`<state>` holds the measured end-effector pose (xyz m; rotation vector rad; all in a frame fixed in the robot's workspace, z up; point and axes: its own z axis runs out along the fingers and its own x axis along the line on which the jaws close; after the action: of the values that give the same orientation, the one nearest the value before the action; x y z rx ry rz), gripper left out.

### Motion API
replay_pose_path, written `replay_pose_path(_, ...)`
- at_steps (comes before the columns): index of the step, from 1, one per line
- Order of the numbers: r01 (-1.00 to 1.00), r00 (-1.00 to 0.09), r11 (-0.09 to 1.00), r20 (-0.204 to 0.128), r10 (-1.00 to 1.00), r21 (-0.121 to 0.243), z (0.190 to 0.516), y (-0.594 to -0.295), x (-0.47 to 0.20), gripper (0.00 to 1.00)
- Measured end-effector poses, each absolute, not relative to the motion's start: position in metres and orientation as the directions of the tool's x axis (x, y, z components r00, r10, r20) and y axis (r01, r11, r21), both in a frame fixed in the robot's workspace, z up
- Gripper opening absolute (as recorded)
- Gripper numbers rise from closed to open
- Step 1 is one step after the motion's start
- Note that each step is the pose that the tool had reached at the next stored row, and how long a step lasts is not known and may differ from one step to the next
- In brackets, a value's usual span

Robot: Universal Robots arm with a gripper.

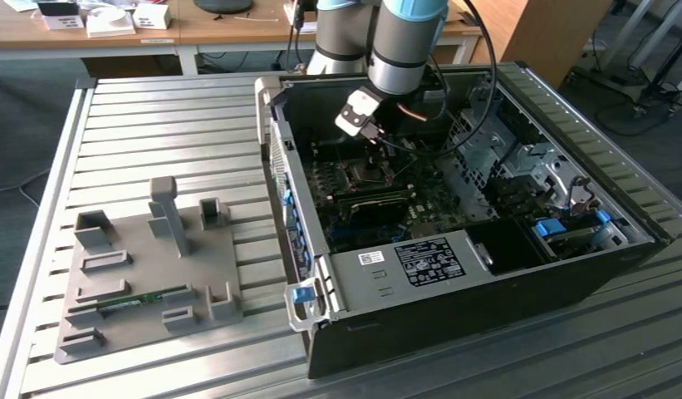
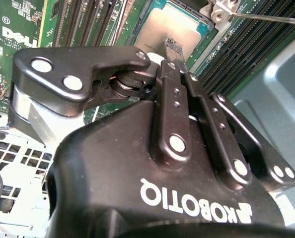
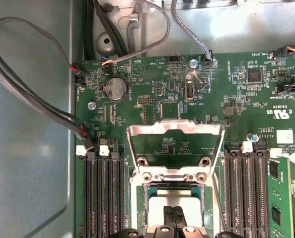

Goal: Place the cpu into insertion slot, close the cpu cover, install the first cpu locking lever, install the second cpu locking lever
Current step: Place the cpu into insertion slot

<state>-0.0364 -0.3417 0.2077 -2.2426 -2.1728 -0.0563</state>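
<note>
your end effector [image 2: 175, 48] has its fingers pressed together on nothing, tips poised right over the cpu [image 3: 172, 201], which lies flat in the insertion slot [image 3: 150, 191] beneath. beyond the tips, the cpu cover [image 3: 175, 130] stands open, so the chip is reachable.

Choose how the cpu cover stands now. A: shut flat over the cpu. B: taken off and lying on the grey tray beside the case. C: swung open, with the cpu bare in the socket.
C: in the first wrist view the cpu cover is swung back from the insertion slot, and the cpu lies uncovered in it.
</note>
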Motion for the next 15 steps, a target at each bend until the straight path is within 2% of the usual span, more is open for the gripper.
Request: replay_pose_path(15, 0.999, 0.031, -0.032, 0.039, 0.999, 0.013, 0.2049, -0.3419, -0.0388, 0.11)
